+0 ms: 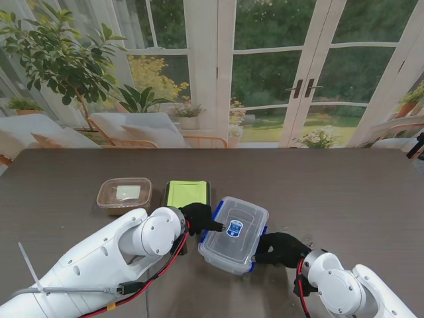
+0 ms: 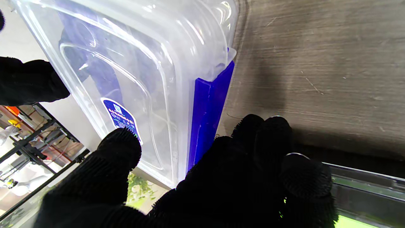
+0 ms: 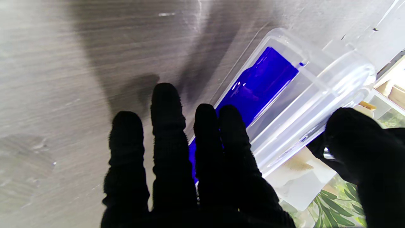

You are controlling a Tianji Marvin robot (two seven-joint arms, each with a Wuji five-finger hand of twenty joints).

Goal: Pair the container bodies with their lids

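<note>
My left hand and right hand clamp the clear blue-latched box between them, thumbs on its lid, fingers against its blue latches. Beyond my left fingers lie the green lid and brown-tinted container on the worktop.

The dark wood-grain table carries a clear blue-clipped box between the two hands, a green-lidded container and an amber tub beyond the left hand.
</note>
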